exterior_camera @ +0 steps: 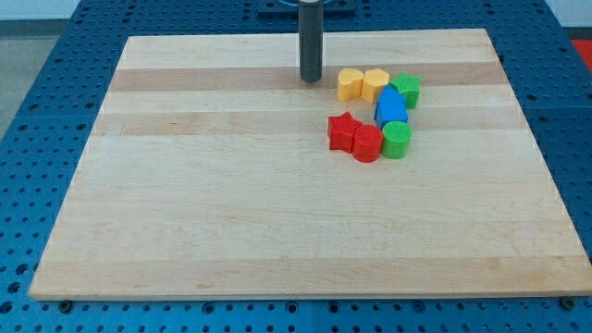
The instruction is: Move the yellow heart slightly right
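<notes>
The yellow heart (350, 84) sits on the wooden board (231, 203) near the view's top, right of centre. A yellow hexagonal block (375, 85) touches its right side. My tip (310, 80) is just left of the yellow heart, with a small gap between them. The dark rod rises from it out of the view's top.
A green star-like block (405, 90) sits right of the yellow hexagon. Below it a blue block (391, 109), a green cylinder (397, 140), a red star (343, 132) and a red cylinder (367, 143) form a cluster. Blue pegboard surrounds the board.
</notes>
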Available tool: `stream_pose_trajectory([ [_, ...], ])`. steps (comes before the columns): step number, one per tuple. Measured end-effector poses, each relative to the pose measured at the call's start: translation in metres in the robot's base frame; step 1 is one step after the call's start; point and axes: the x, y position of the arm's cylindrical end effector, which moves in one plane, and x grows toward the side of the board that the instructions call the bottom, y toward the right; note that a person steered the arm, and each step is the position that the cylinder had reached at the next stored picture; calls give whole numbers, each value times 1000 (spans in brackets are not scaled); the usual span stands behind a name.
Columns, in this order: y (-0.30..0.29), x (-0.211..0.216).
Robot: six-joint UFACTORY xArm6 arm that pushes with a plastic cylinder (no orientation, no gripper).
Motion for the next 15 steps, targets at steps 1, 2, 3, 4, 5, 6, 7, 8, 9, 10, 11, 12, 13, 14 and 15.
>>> stream_pose_trajectory([
  [1,0,3],
  [2,0,3],
  [3,0,9],
  [4,0,21],
  [5,0,21],
  [6,5,21],
  [7,13,21],
  [8,20,21],
  [9,27,21],
  [10,29,21],
  [11,29,21],
  [12,29,21],
  [13,30,21],
  [14,32,21],
  [15,32,21],
])
